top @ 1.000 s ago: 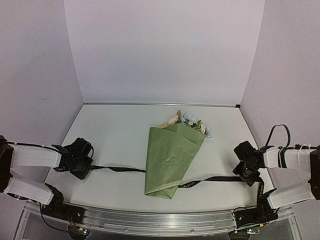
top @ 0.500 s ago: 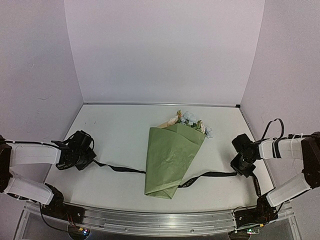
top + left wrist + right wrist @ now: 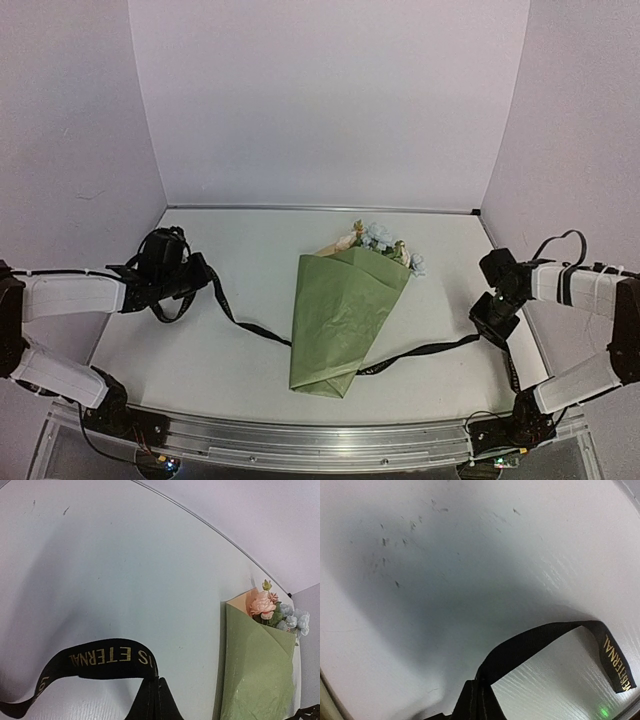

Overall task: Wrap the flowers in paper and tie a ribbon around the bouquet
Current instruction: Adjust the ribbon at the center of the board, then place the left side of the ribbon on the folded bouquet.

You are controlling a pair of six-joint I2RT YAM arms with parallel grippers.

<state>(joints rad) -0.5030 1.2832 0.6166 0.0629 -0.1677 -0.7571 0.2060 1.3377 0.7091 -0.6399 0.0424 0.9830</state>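
Left jaws and right jaws are each clamped shut on one end of the ribbon (image 3: 420,352), which passes beneath the bouquet (image 3: 340,315) lying mid-bench (image 3: 200,370), blossoms toward the far wall.

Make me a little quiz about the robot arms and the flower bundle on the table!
1. True or false: the long black fabric ribbon lies on top of the olive-green paper cone.
2. What do the left arm's fingers pinch? A: the ribbon. B: the paper. C: nothing.
3. Fill in: the pale cream and light-blue flowers peek out of the cone's ___ end.
Key: 1 false, it passes under the cone. 2 A. 3 wide.
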